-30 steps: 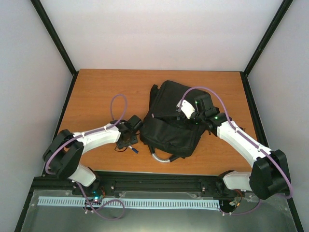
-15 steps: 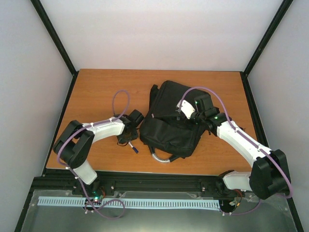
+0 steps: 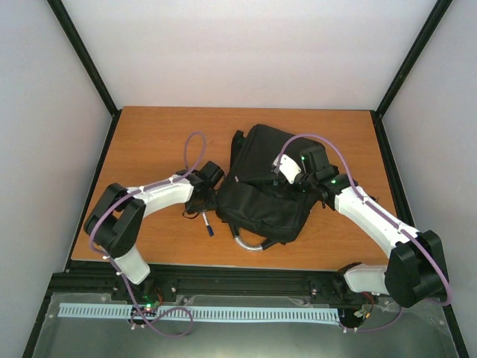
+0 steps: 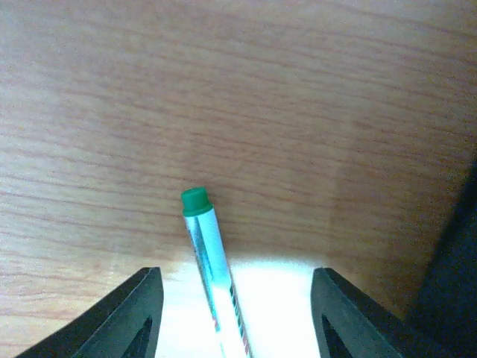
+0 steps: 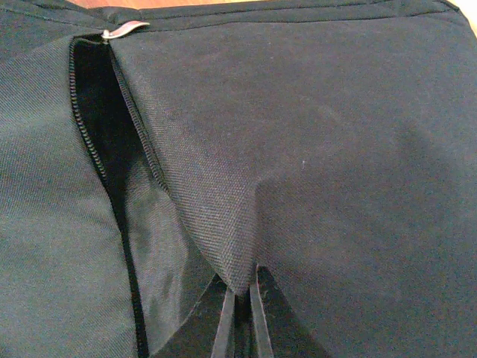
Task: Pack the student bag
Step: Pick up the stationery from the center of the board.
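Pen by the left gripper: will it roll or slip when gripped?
The pen looks round and glossy, so it probably rolls on the table and may slip. Slim and likely light, it lies loose between the left gripper's open jaws.

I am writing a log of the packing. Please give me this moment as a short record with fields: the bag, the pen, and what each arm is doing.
student bag: lies on the table, zip opening parted
pen: green cap, lies on the table on the left arm's side of the bag, not packed yet
left gripper: jaws open, one on each side of the pen, not touching it
right gripper: jaws shut on a fold of the bag's fabric beside the opening
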`<control>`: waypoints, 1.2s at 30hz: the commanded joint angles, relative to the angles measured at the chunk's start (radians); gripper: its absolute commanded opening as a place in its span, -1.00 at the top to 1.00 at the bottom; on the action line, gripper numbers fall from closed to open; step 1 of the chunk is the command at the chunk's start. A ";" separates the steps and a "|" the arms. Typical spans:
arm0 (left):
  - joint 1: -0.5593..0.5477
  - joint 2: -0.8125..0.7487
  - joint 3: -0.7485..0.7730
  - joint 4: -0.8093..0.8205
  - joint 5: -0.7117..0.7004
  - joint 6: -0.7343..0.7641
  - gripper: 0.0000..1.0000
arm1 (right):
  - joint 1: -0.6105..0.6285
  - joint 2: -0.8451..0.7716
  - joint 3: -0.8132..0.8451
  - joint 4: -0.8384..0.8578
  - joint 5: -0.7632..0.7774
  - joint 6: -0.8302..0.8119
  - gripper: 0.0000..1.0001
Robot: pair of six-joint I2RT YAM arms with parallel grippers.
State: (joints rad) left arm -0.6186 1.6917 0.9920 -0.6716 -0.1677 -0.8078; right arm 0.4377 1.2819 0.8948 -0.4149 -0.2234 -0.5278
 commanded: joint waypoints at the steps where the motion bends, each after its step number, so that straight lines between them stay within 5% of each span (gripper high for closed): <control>1: 0.000 -0.129 0.009 -0.038 -0.009 0.038 -0.18 | 0.001 0.002 0.029 0.031 -0.041 -0.006 0.93; 14: -0.054 -0.260 -0.130 -0.073 0.161 0.023 0.16 | 0.001 0.007 0.030 0.028 -0.046 -0.006 0.94; 23: -0.119 -0.117 -0.088 -0.041 0.186 0.021 0.19 | 0.001 0.006 0.030 0.027 -0.042 -0.006 0.94; 25: -0.122 -0.085 -0.081 -0.035 0.208 0.028 0.38 | 0.001 0.005 0.031 0.027 -0.042 -0.007 0.93; 36: -0.114 -0.091 -0.125 -0.145 0.089 0.012 0.41 | 0.001 0.005 0.032 0.025 -0.046 -0.007 0.94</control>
State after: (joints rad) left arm -0.7364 1.6043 0.8833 -0.7700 -0.0429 -0.7826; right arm 0.4374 1.2842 0.8951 -0.4152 -0.2283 -0.5320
